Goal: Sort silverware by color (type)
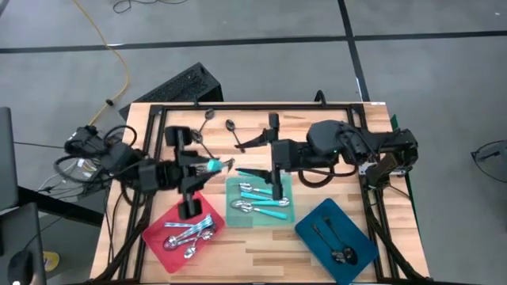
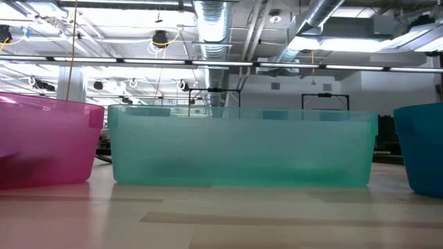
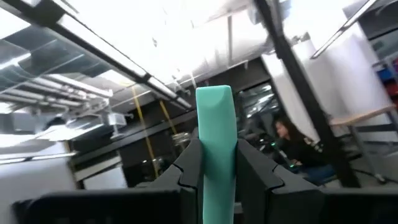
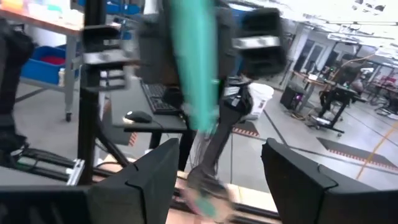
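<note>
My left gripper (image 1: pixel 210 166) is shut on a turquoise-handled spoon (image 1: pixel 215 165), raised above the table between the red tray (image 1: pixel 154 229) and the teal tray (image 1: pixel 287 187). My right gripper (image 1: pixel 252 158) stands open just right of it, facing it. In the right wrist view the spoon (image 4: pixel 193 68) shows blurred in front of the open gripper (image 4: pixel 221 162). Spoons with blue-and-white handles lie in the red tray, turquoise-handled ones (image 1: pixel 261 204) in the teal tray, and dark ones (image 1: pixel 341 252) in the blue tray (image 1: pixel 317 218). Dark spoons (image 1: pixel 207 115) (image 1: pixel 231 127) lie on the table's far part. My left gripper pinches the spoon's turquoise handle (image 3: pixel 216 155) between its two fingers (image 3: pixel 189 165). The handle's flat free end (image 3: pixel 214 102) sticks out past the fingertips. The spoon is lifted clear of the table. The bowl end is hidden behind the gripper in the left wrist view.
The three trays stand side by side along the near edge: red (image 2: pixel 41 145), teal (image 2: pixel 242 149) and blue (image 2: pixel 422 149). A dark frame (image 1: pixel 238 107) runs around the table's far edge and sides. People sit at desks in the room beyond.
</note>
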{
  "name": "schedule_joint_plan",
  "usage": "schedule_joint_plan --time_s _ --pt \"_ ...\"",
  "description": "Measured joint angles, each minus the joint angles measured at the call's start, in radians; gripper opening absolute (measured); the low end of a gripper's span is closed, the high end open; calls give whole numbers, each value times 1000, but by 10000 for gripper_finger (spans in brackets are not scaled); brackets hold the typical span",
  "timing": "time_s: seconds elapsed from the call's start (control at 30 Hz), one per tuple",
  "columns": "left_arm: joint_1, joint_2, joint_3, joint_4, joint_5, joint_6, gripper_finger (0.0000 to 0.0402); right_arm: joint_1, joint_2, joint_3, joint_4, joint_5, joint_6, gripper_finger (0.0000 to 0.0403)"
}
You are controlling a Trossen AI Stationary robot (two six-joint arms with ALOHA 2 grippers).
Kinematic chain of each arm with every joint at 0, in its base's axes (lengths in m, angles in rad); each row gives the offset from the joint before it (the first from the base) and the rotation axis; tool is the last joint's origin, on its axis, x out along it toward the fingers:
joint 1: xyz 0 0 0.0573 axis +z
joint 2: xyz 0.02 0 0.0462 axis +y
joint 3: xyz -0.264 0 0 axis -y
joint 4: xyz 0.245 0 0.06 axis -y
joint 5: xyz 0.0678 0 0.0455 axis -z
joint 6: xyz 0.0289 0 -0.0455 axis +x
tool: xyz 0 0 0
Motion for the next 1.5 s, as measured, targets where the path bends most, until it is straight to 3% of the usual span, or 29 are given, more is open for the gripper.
schedule_joint_plan --time_s 0.17,0.33,0.53,0.63,0.77,0.9,0.93,1.07,1.13,1.2,1.3,1.37,1.43,1.5 --pt "66 2 -1 -9 114 -108 42 13 8 0 6 1 -7 252" --pt "125 1 -1 -20 300 -223 42 15 11 0 28 -4 5 251" --pt "172 33 -1 -45 408 -203 42 15 11 0 23 -23 22 249" --pt "199 70 2 -6 410 -264 42 19 11 0 19 -10 24 242" --pt "215 58 25 -58 400 -323 42 40 11 0 -2 119 26 189" --pt "212 8 29 -125 409 -338 18 73 11 0 2 178 -43 61" --pt "212 5 28 -126 416 -348 12 78 11 0 9 182 -60 45" --pt "212 4 28 -137 418 -383 2 83 11 -1 17 184 -4 49" --pt "212 -11 28 -209 382 -387 3 83 9 0 -54 199 27 49" --pt "192 -60 24 -360 293 -364 4 87 8 0 -149 291 60 49" --pt "153 -166 32 -517 78 -400 21 96 12 -2 -269 483 93 49" --pt "130 -242 20 -588 -56 -492 30 86 2 -2 -280 542 75 49" --pt "121 -306 -36 -630 -142 -562 33 60 -25 -2 -252 530 63 49" --pt "121 -342 -143 -595 -233 -590 28 20 -56 1 -205 434 49 49"
